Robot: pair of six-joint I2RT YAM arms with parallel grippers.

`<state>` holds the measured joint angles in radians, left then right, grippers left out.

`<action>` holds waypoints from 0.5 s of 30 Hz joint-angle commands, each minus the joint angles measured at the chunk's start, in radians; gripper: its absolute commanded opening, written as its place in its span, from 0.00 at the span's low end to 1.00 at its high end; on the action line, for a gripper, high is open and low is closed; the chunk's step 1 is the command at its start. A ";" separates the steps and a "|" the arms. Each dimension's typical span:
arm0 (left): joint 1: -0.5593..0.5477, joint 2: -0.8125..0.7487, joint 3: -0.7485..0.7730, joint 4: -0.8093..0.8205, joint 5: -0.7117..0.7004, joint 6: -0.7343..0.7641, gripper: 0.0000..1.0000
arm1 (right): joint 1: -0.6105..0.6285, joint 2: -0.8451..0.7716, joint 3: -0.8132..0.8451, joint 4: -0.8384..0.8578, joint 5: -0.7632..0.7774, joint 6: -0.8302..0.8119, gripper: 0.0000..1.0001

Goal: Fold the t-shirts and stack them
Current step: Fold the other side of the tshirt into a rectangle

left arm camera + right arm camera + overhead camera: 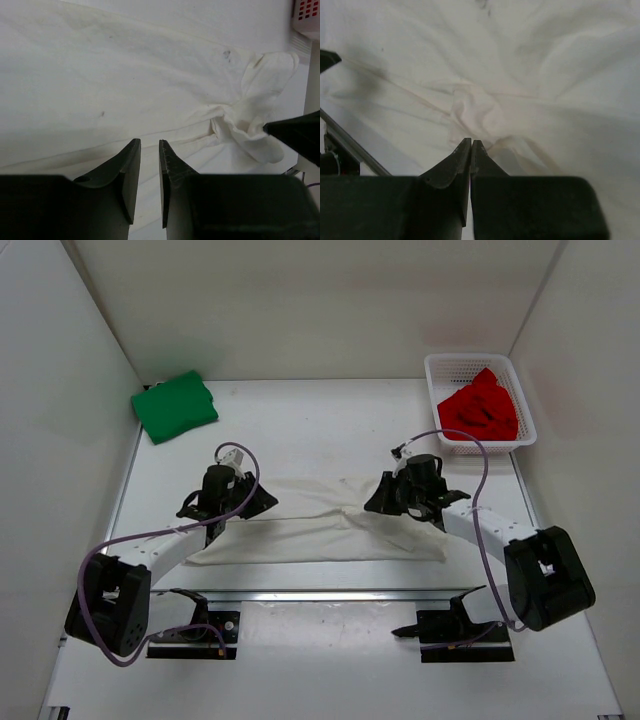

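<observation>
The white t-shirt point(310, 535) lies across the middle of the table as a long creased strip, puckered near its centre. My left gripper point(262, 502) hovers over its left part, jaws a narrow gap apart with nothing between them point(150, 141); the cloth point(100, 75) lies below. My right gripper point(372, 504) is shut at the pucker point(471, 141), pinching a raised bunch of the white cloth point(475, 110). Its dark finger point(295, 132) shows at that bunch in the left wrist view. The green t-shirt point(175, 405) lies folded at the back left. The red t-shirt point(480, 408) sits crumpled in the basket.
The white mesh basket point(431, 380) stands at the back right, and its corner shows in the left wrist view point(306, 10). White walls enclose the table on three sides. A metal rail point(340, 595) runs along the near edge between the arm bases.
</observation>
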<state>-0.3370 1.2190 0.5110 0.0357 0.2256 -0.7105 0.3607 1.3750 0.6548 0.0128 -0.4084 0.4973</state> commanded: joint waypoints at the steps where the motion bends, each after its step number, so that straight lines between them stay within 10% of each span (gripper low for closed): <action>1: 0.018 -0.032 -0.008 0.039 0.020 -0.006 0.33 | 0.056 -0.062 -0.046 -0.077 0.025 0.044 0.00; 15: 0.023 -0.046 0.032 0.059 0.043 -0.030 0.32 | 0.250 -0.111 -0.057 -0.096 0.089 0.202 0.04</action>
<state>-0.3218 1.2057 0.5114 0.0612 0.2386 -0.7296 0.5900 1.2865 0.5694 -0.0860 -0.3313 0.6579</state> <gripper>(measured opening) 0.321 0.028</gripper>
